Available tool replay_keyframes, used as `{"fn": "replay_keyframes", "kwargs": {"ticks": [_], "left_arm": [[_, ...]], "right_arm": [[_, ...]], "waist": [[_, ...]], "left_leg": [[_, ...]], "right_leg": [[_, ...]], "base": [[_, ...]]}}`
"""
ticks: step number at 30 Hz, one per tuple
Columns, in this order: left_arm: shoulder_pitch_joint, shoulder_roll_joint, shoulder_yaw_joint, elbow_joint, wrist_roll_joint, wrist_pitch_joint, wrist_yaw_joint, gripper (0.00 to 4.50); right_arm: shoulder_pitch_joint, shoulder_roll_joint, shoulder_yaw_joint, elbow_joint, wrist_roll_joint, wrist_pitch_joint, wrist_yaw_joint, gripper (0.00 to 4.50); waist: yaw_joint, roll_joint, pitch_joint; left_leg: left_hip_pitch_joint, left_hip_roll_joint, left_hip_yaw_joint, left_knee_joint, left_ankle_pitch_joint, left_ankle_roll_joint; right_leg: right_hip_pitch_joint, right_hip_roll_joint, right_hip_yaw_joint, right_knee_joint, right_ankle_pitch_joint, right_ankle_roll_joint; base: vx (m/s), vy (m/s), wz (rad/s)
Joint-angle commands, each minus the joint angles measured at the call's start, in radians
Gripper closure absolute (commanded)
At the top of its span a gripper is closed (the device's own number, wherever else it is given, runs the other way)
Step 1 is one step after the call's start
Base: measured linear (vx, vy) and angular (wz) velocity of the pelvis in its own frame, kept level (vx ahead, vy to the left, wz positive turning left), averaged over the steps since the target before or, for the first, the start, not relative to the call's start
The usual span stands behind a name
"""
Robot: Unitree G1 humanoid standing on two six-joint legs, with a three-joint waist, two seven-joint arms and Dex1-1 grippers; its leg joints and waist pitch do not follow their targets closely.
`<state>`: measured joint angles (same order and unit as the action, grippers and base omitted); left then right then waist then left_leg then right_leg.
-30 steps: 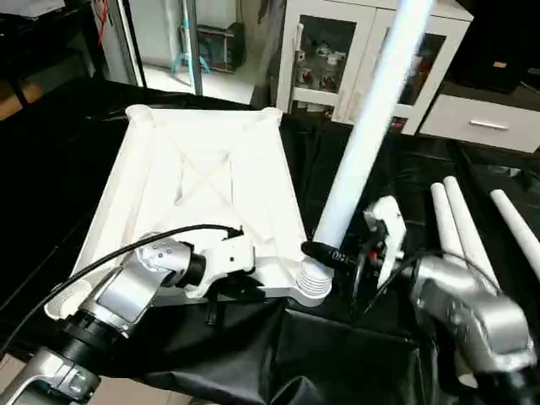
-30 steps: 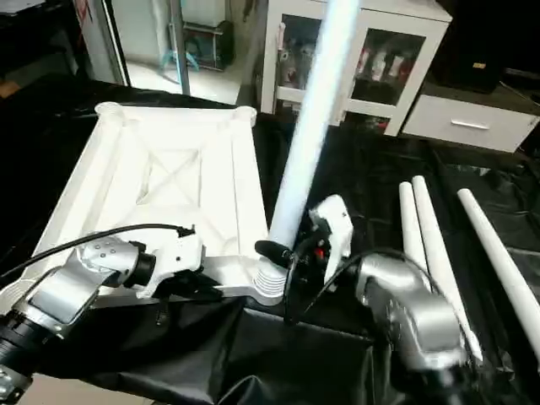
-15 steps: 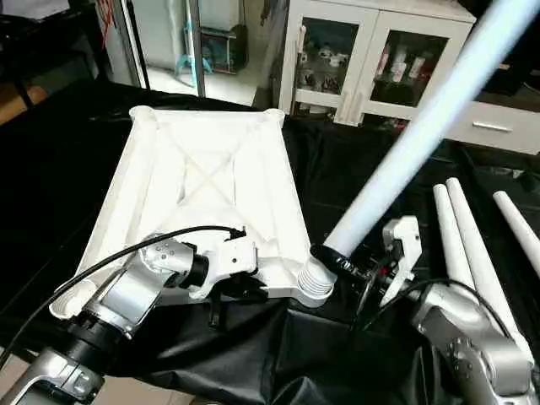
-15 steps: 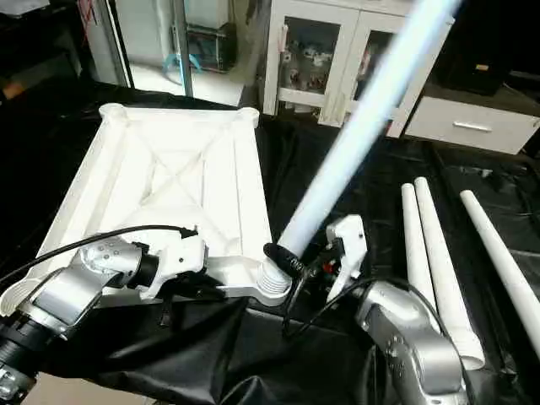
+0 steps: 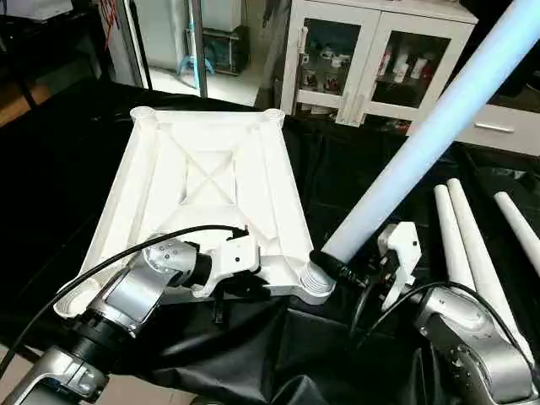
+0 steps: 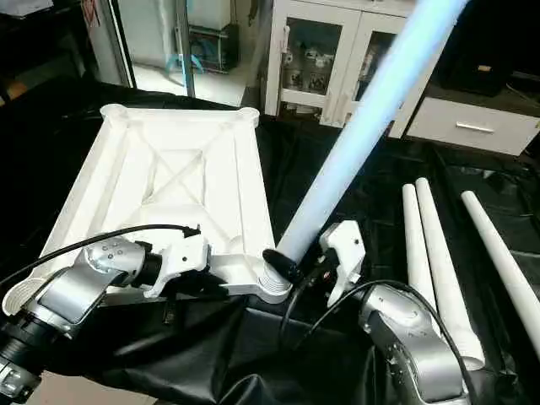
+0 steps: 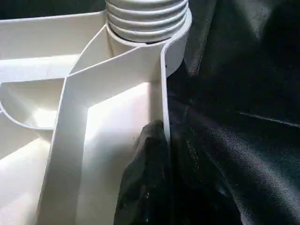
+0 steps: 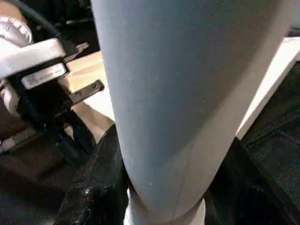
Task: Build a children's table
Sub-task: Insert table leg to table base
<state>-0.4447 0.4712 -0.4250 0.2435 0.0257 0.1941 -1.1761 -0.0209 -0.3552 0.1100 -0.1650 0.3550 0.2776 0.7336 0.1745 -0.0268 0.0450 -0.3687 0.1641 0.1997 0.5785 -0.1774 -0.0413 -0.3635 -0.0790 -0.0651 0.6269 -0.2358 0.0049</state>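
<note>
At the near right corner of the upturned table top (image 5: pixel 207 181), the right gripper (image 5: pixel 337 268) held the thick end of one leg (image 5: pixel 426 143), its black fingers closed around the tube just above the ribbed corner socket (image 5: pixel 316 283). A second earlier that leg had stood nearly upright over the socket; now it leaned steeply away to the right and back, its far end passing out at the upper right of the head views. Its foot was at the socket mouth, though whether the threads had caught could not be made out. By my judgement the tilt meant the leg was off the socket's axis and would need bringing upright before it could be screwed home.

The left gripper (image 5: pixel 224 287) was pinched narrow on the near rim of the top, one finger (image 7: pixel 145 173) inside the wall, and it had kept that hold, steadying the piece.

Three more legs (image 5: pixel 460 232) lay side by side on the right, well apart from the top, so three sockets remained unfilled.

Everything rested on a work surface draped in crumpled black cloth (image 5: pixel 278 354). Beyond it stood a white cabinet with glass doors (image 5: pixel 359 55) with small items on its shelves, a white drawer unit (image 5: pixel 498 131) beside it, and a lit doorway at the upper left.
</note>
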Motion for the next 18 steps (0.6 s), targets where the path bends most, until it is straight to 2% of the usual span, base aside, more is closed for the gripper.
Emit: {"fn": "replay_keyframes", "kwargs": {"ticks": [1,2,12,14,18], "left_arm": [[-0.022,-0.025,0.037,-0.003,-0.018,-0.021,0.047,4.5],[-0.018,-0.023,0.037,-0.007,-0.018,-0.02,0.046,4.5],[-0.009,-0.024,0.038,-0.03,-0.026,-0.007,0.041,4.5],[-0.009,-0.025,0.038,-0.03,-0.026,-0.007,0.041,4.5],[-0.013,-0.027,0.039,-0.02,-0.027,-0.012,0.04,4.5]], "right_arm": [[0.026,-0.013,0.049,0.038,-0.028,0.033,0.037,2.66],[0.018,-0.014,0.052,0.048,-0.028,0.036,0.04,2.66],[-0.077,-0.034,0.1,0.181,-0.1,0.104,0.013,2.66],[-0.08,-0.034,0.1,0.192,-0.103,0.099,0.014,2.66],[-0.083,-0.033,0.104,0.223,-0.11,0.095,0.005,2.66]], "waist": [[-0.006,-0.006,-0.037],[-0.006,-0.01,-0.037],[-0.018,-0.011,-0.034],[-0.018,-0.009,-0.035],[-0.021,-0.003,-0.035]], "left_leg": [[0.027,0.086,-0.051,-0.091,-0.359,-0.04],[0.027,0.086,-0.051,-0.091,-0.36,-0.038],[0.026,0.085,-0.057,-0.095,-0.395,-0.054],[0.033,0.086,-0.057,-0.094,-0.422,-0.062],[0.032,0.086,-0.058,-0.097,-0.437,-0.067]], "right_leg": [[-0.001,-0.108,0.065,-0.109,-0.379,-0.111],[-0.001,-0.109,0.065,-0.109,-0.382,-0.112],[-0.001,-0.111,0.062,-0.115,-0.455,-0.103],[-0.006,-0.111,0.063,-0.117,-0.457,-0.103],[-0.006,-0.109,0.064,-0.117,-0.44,-0.107]], "base": [[0.0,0.0,0.0],[0.0,0.0,0.0],[0.0,0.0,0.0],[0.0,0.0,0.0],[0.0,0.0,0.0]]}}
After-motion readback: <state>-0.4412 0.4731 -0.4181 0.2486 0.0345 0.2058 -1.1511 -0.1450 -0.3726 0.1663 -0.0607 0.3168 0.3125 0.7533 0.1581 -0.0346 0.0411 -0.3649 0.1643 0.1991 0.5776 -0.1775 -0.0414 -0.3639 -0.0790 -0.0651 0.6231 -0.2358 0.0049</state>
